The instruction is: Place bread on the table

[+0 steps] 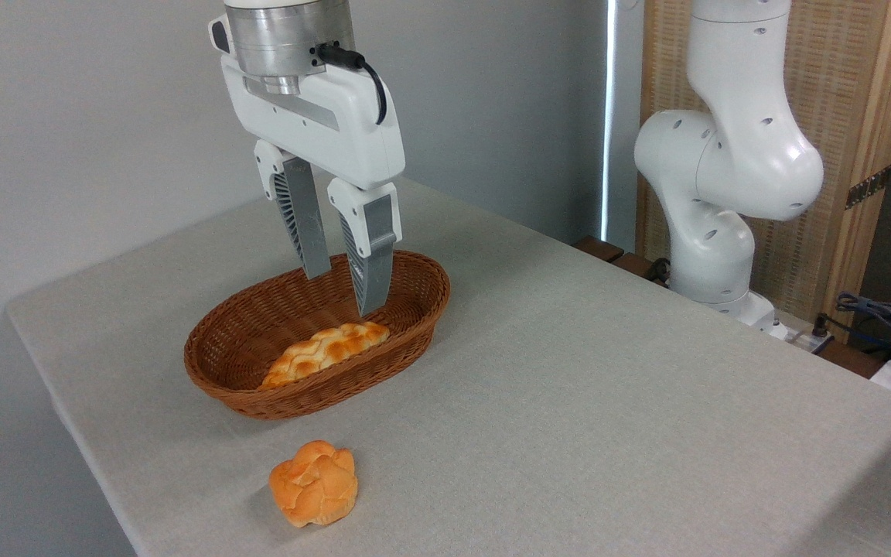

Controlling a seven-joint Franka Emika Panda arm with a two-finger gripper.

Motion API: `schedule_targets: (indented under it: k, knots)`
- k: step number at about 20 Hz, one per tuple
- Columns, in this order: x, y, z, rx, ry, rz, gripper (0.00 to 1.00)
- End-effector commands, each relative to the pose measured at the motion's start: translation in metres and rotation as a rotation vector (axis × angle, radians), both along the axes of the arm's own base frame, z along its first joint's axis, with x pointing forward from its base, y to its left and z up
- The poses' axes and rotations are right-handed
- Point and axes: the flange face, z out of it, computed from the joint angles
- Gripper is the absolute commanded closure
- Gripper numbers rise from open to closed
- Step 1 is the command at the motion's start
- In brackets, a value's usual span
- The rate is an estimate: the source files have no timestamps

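The bread [314,483], a small golden-orange bun with a knotted top, rests on the table [608,402] near its front edge, in front of the wicker basket. My gripper [342,292] hangs well above and behind it, over the basket's far side. Its two grey fingers point down, stand open and have nothing between them.
A brown oval wicker basket [217,370] stands mid-table and holds a longer flat loaf with a lattice crust [326,352]. The arm's white base [712,193] rises at the table's far right edge, with cables [879,313] beside it. A grey wall runs behind.
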Motion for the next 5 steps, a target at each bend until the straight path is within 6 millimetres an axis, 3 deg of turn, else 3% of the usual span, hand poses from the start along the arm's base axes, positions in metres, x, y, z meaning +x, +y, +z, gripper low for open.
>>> schedule_targets:
  k: [1,5]
  knots:
    - [-0.0056,-0.0004,0.0033,0.014,0.022,-0.01,0.0]
    - [-0.0074,0.0005,0.0018,0.015,0.039,-0.03,0.0]
